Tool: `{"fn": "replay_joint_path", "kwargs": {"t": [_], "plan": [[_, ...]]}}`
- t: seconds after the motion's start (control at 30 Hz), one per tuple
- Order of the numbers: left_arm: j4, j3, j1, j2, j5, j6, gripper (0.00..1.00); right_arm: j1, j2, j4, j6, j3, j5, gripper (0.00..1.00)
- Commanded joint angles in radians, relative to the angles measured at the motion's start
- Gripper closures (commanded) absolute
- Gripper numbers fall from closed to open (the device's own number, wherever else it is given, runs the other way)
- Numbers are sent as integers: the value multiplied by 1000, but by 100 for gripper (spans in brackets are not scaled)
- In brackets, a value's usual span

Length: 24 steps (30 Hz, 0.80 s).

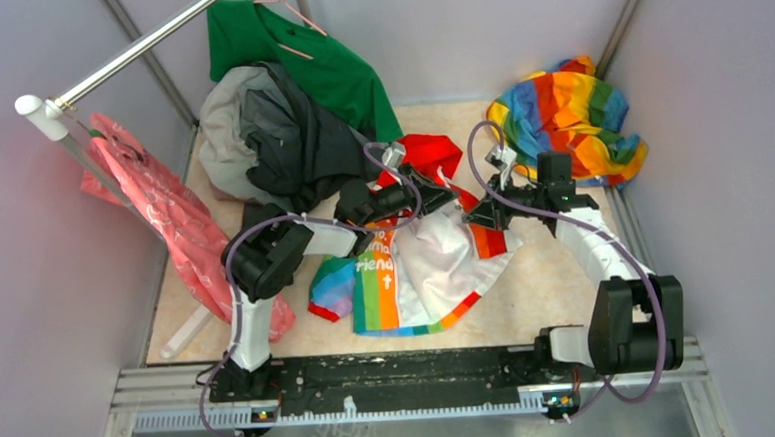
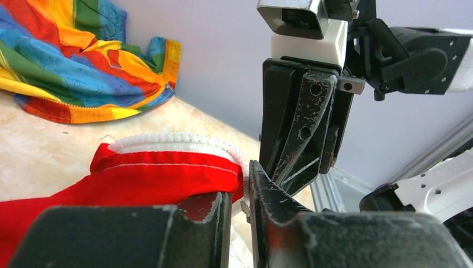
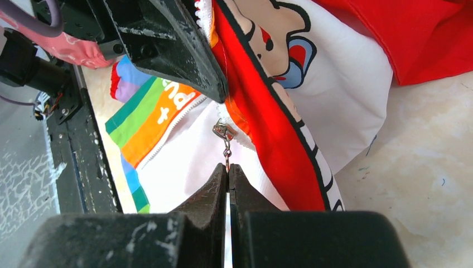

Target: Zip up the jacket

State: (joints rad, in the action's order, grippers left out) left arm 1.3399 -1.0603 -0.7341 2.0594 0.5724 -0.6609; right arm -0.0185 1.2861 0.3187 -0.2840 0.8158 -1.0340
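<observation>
Lilac walls (image 1: 453, 25) close in a beige table (image 1: 557, 280) strewn with clothes. At the left a metal rail (image 1: 134, 49) slants across, with a pink garment (image 1: 163, 220) hanging below it and a green shirt (image 1: 330, 66) on a hanger at the back. A heap of grey clothes (image 1: 269, 135) lies under the shirt, and a rainbow cloth (image 1: 563, 114) is bunched in the far right corner.

The jacket (image 1: 436, 266) lies in the middle of the table, between the two arms. Its white and rainbow-striped panels are spread toward the near edge and its red hood (image 1: 435, 154) points to the back.

The left gripper (image 2: 240, 190) reaches in from the left at the jacket's upper front. Its jaws stand a narrow gap apart, with the red edge and its white zipper teeth (image 2: 178, 138) running into the gap. Whether they pinch the cloth I cannot tell.

The right gripper (image 3: 227, 170) comes in from the right, just beside the left one. Its fingers are pressed fully together on the short chain of the zipper pull (image 3: 224, 132), which sits on the zipper line at the red edge.
</observation>
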Motion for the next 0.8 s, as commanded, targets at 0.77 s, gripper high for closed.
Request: {"fn": "replay_joint_path", "kwargs": {"t": [0.77], "plan": [[-82, -23, -19, 27, -2, -20, 100, 4, -41, -278, 216, -42, -175, 100]]}}
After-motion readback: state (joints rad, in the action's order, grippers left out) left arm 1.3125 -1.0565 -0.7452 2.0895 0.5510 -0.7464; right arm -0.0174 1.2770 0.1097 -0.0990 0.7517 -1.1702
